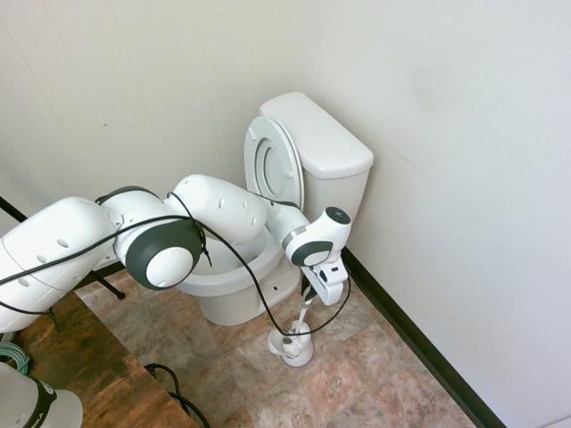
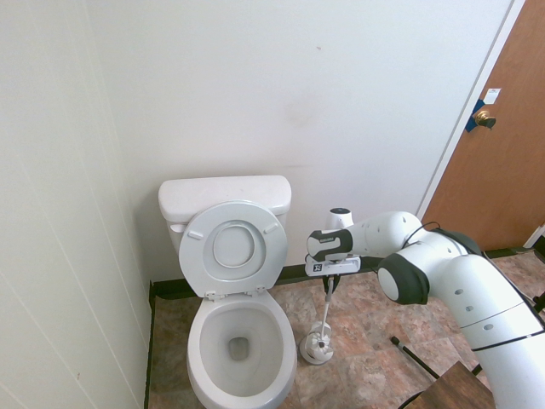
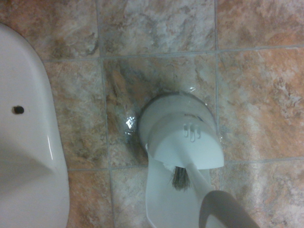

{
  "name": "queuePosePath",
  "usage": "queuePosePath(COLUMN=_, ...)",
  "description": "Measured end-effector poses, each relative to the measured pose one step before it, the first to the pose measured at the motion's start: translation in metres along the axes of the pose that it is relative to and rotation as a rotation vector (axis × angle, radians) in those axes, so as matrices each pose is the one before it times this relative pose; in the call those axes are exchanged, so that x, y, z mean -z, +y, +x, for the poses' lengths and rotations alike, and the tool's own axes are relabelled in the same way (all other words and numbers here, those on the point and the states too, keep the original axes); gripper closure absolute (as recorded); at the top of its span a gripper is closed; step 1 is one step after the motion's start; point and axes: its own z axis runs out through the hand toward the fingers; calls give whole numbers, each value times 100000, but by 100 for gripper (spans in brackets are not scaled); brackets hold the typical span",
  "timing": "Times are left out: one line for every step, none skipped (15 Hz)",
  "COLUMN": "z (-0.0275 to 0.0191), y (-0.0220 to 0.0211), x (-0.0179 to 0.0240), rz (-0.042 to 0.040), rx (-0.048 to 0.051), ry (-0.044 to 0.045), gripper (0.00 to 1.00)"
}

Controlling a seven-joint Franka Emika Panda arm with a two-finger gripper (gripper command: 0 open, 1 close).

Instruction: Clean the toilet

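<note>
The white toilet (image 1: 314,147) stands against the wall with its seat and lid raised, and its bowl (image 2: 201,351) is open. Part of its base (image 3: 28,142) shows in the wrist view. Beside it on the tiled floor stands a small white brush holder (image 2: 316,348) (image 1: 293,344) (image 3: 183,130). The brush's thin handle (image 2: 327,305) rises from the holder. My gripper (image 2: 330,278) (image 1: 311,300) hangs right above the holder, shut on the top of that handle. Dark bristles (image 3: 179,177) show at the holder's opening.
A white wall runs close behind the toilet and holder, with a dark baseboard (image 1: 419,343) along it. A brown door (image 2: 502,153) is at the far right. A wooden surface (image 1: 85,370) lies near the arm's base. A dark rod (image 2: 413,355) lies on the tiles.
</note>
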Motion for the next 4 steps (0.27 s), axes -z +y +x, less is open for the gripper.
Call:
queuePosePath(z=358, y=-388, x=-6, rz=-669, rx=-509, ry=-957, gripper=100)
queuePosePath(z=255, y=-308, x=44, rz=-633, rx=-467, ry=-856, gripper=100)
queuePosePath(z=166, y=-293, x=-17, rz=-640, rx=-414, ry=-740, gripper=100)
queuePosePath(z=145, y=-243, x=-50, rz=-635, rx=-420, ry=-543, gripper=100)
